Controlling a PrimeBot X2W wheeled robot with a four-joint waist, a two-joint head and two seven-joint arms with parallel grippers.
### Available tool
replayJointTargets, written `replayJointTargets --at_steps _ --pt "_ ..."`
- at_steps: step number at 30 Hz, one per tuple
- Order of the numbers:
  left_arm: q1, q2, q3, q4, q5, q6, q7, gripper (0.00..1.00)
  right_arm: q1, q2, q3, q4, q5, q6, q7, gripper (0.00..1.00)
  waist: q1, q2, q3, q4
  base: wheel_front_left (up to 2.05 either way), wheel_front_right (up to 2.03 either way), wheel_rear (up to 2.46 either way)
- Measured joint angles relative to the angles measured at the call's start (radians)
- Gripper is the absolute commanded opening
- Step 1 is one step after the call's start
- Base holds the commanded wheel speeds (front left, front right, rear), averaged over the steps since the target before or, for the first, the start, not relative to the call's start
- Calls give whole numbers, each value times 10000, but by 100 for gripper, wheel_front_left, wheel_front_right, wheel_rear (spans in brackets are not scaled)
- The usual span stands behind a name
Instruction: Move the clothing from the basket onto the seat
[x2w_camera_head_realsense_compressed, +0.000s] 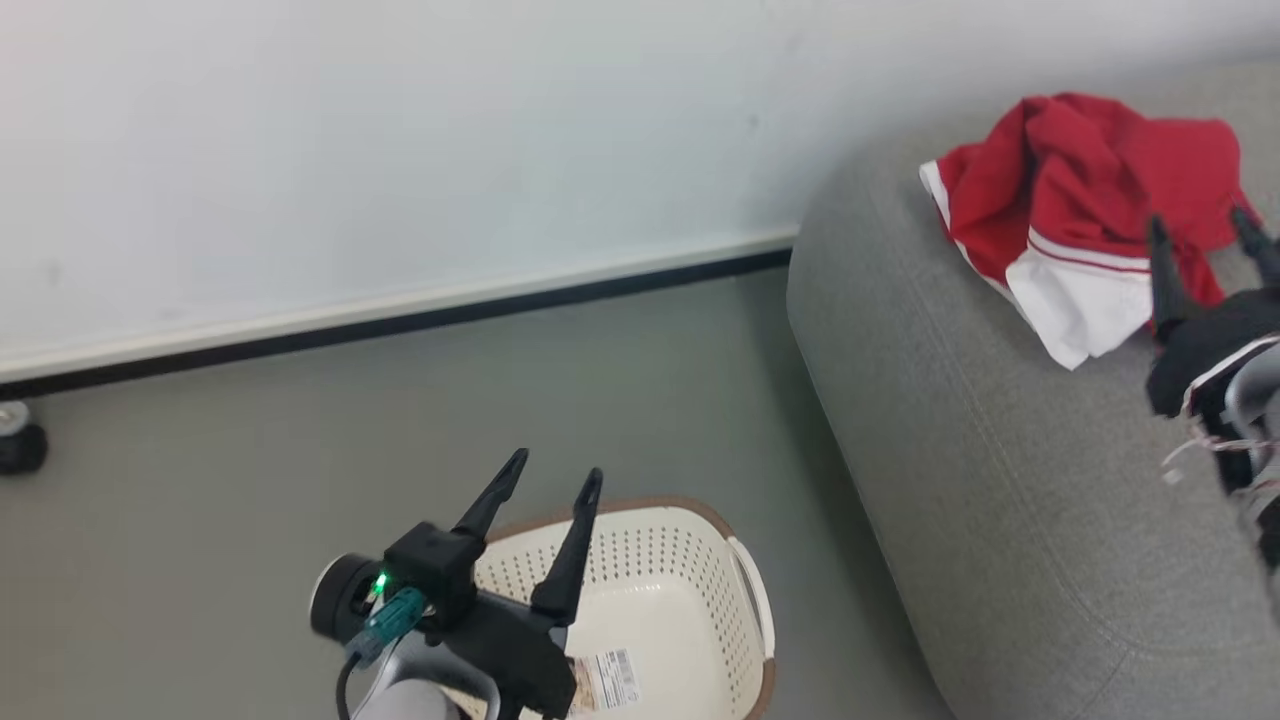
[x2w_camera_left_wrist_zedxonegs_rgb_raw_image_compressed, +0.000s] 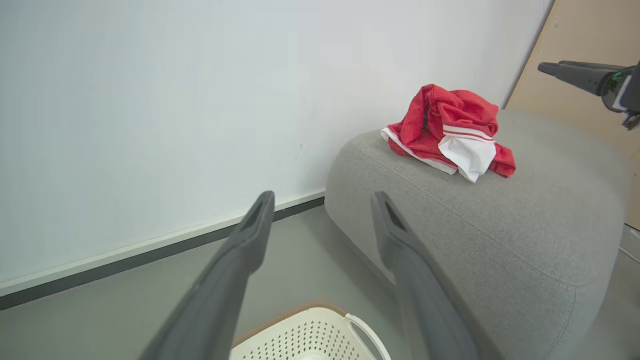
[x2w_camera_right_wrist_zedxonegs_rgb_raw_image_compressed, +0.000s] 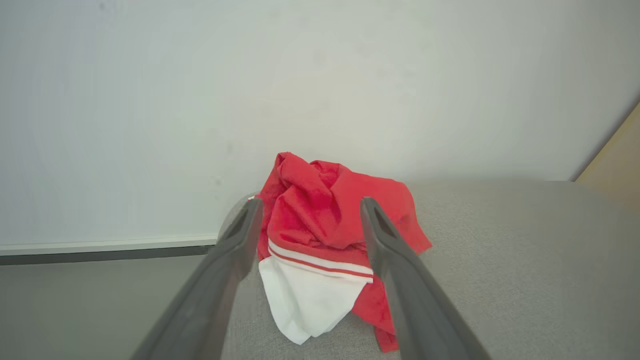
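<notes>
Both open, empty: left gripper (x2w_camera_head_realsense_compressed: 557, 465) above basket, right gripper (x2w_camera_head_realsense_compressed: 1198, 220) above seat; clothing (x2w_camera_head_realsense_compressed: 1080, 170) heaped there, judged soft, light; raised fold best pinched.

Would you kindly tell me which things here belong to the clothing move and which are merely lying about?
Job: clothing, lying on the seat; basket, no clothing seen inside.
Lying about: black caster wheel; beige panel.

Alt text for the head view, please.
A crumpled bright red fabric garment with a white striped panel lies on the large grey fabric sofa, the open right gripper at the picture's right edge. The open left gripper hovers above a cream perforated plastic basket, no clothing visible inside.
</notes>
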Motion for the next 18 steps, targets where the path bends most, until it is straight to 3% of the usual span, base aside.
replayJointTargets --at_steps 12,18 --pt "1669 596 1078 -443 -326 433 -270 100 3167 1145 219 -2525 470 2 0 100 1 0 -1524 718 0 0 0" --pt "2405 888 1519 -755 -401 523 -357 100 4655 1367 332 -4201 454 -23 -2 100 2 0 -1910 942 0 0 0"
